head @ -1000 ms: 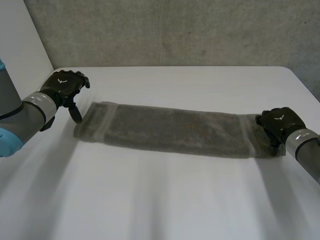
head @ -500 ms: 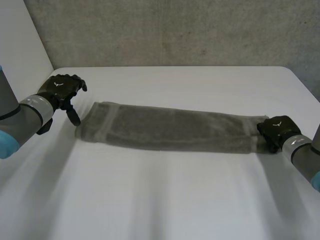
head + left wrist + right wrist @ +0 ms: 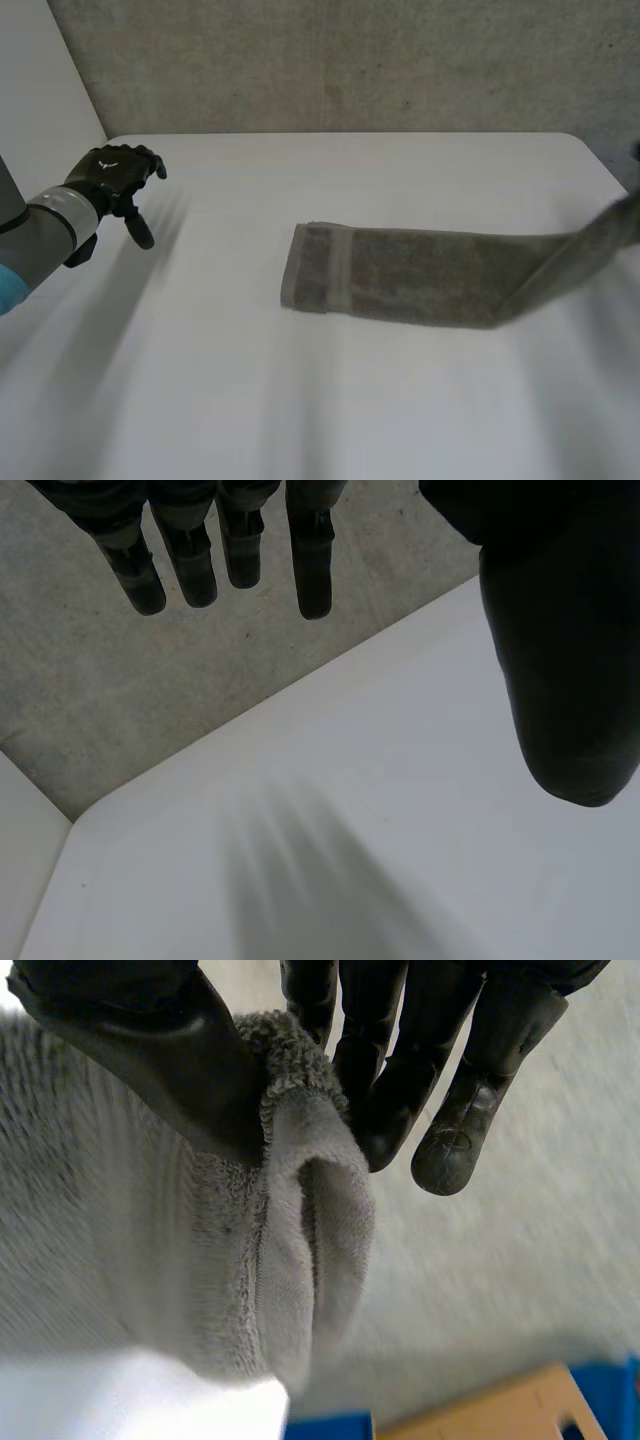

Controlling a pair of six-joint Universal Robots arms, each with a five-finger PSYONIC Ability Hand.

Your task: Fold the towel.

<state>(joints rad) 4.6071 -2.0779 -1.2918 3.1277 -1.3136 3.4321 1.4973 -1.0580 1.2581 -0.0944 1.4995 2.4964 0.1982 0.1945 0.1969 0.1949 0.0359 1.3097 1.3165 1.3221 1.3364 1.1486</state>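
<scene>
The towel [image 3: 420,275] lies as a long narrow strip (it looks already doubled lengthways) across the right half of the frame on the white table [image 3: 300,400]. Its free short end, with a woven band just inside it, rests flat near the centre of the frame. The other end rises off the table and slants up towards the right edge.

The right robot hand [image 3: 150,1050] has that raised end. In its wrist view the thumb presses the rolled terry edge against the fingers, a firm pinch on the towel's short end, with the cloth hanging away below the palm.

The left robot hand [image 3: 110,180] hovers at the upper left of the frame, well apart from the towel. Its fingers are straight and spread from the thumb, and it holds nothing. Its wrist view shows bare table under the palm.

The step in hand appears to be the crosswise fold, with one end lifted and the other lying flat. The next move probably calls for the right robot hand to carry its end over the strip towards the free end at the centre and lay it down with the edges matched. The flat end is unpinned (nothing rests on it), so it may slide. The left robot hand would do well to come across and press it down first.
</scene>
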